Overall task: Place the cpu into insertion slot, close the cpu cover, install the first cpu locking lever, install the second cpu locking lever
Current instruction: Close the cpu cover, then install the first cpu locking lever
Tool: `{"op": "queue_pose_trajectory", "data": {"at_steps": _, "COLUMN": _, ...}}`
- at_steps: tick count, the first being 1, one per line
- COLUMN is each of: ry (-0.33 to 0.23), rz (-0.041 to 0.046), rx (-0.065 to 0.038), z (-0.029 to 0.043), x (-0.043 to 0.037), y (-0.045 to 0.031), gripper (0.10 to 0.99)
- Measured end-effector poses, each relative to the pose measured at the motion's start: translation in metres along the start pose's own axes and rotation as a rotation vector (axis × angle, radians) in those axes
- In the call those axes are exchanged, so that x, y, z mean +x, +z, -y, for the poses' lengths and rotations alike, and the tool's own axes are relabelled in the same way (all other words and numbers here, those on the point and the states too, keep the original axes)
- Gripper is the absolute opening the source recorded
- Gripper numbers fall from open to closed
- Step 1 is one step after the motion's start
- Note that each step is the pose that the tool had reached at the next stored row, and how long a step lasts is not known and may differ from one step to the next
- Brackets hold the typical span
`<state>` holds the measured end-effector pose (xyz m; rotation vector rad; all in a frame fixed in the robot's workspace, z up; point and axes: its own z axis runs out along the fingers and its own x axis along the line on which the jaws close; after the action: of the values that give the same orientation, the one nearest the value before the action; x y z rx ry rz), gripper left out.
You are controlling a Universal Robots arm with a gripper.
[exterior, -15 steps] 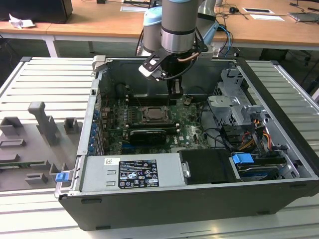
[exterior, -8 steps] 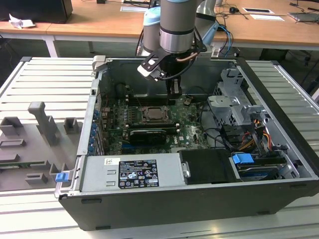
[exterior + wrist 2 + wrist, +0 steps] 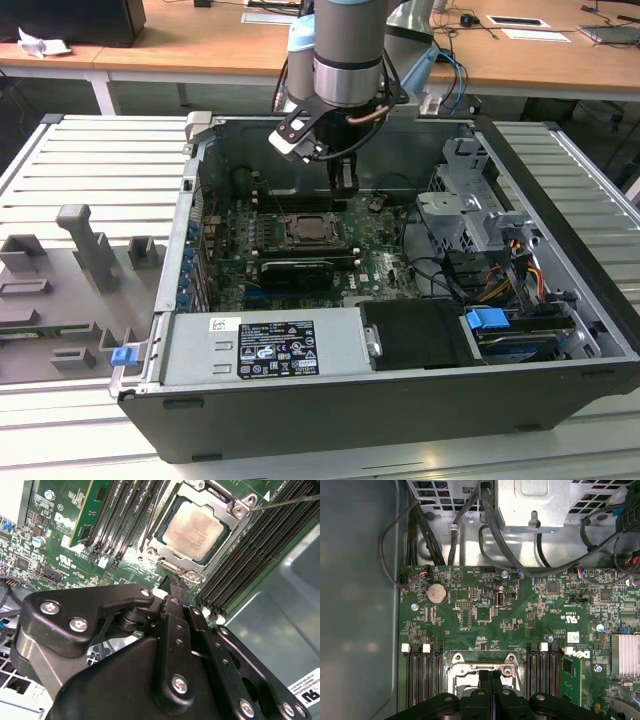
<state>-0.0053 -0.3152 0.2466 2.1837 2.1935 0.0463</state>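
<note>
The cpu (image 3: 196, 526) lies flat in the insertion slot (image 3: 308, 230), dull silver top up. The cpu cover (image 3: 156, 542), a silvery frame, lies down around the chip. A thin metal lever rod (image 3: 290, 501) juts out from one corner of the socket. My gripper (image 3: 173, 582) hangs just above the board at the socket's edge, black fingers pressed together with nothing between them. In the first wrist view the gripper (image 3: 490, 674) stands over the socket's rim (image 3: 482, 659). In the exterior view the gripper (image 3: 345, 185) is inside the open computer case, just behind the socket.
Long black memory slots (image 3: 250, 555) flank the socket on both sides. A drive cage (image 3: 470, 210) and cable bundles (image 3: 450, 275) fill the exterior view's right of the case, the power supply (image 3: 265, 345) its front. Grey fixtures (image 3: 90, 250) stand on the table at the left.
</note>
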Motion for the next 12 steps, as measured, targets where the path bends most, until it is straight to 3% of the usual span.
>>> {"op": "queue_pose_trajectory", "data": {"at_steps": 9, "ry": 0.000, "rz": 0.0000, "rx": 0.000, "z": 0.0065, "x": 0.0000, "y": -0.0003, "gripper": 0.106}}
{"op": "queue_pose_trajectory", "data": {"at_steps": 12, "ry": 0.000, "rz": 0.0000, "rx": 0.000, "z": 0.0129, "x": 0.0001, "y": -0.0006, "gripper": 0.106}}
